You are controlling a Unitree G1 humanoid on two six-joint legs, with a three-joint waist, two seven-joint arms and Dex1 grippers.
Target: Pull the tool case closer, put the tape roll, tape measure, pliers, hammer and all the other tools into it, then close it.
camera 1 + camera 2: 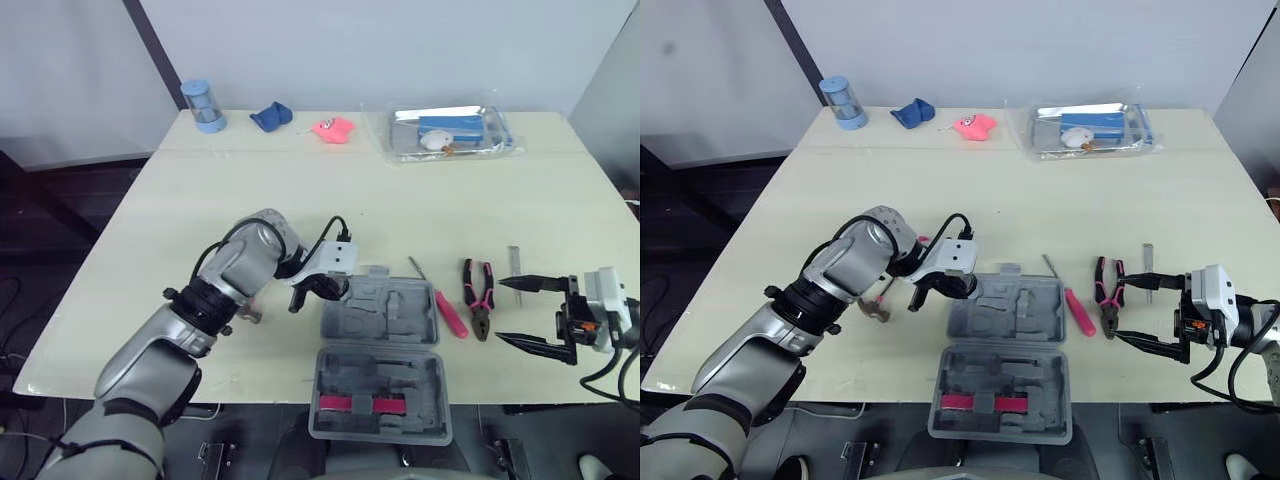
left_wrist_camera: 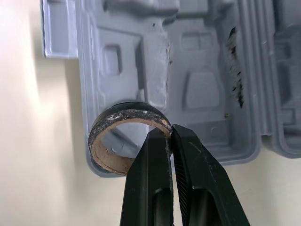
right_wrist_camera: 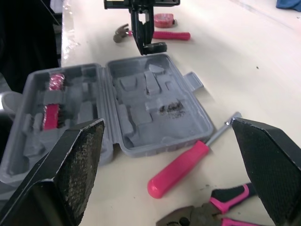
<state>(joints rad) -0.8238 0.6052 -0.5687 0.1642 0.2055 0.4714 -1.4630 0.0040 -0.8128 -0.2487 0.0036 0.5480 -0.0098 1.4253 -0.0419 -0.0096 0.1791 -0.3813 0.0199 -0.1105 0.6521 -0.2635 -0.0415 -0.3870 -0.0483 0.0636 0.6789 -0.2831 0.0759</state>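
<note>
Grey plastic tool case (image 1: 400, 322) is seen lying open at the near table edge, with its near half apparently overhanging. The left gripper (image 1: 318, 290) is placed at the case's left rim. The right gripper (image 1: 500, 311) is held at the right, near the pink-handled pliers (image 1: 481, 318) and the pink-handled screwdriver (image 1: 450, 313). A hammer (image 1: 878, 308) is left on the table, left of the case.

Left wrist: a black tape roll with a cardboard core (image 2: 131, 113) is pinched by its wall between almost-closed fingers. It is hung over the tray's left corner, not yet in a pocket.

Right wrist: the fingers are seen spread wide with nothing gripped.

Risk: a thin rim pinch may let the roll twist or slip. If released on the rim, it could roll off the table. The overhanging half could tip if pressed.
</note>
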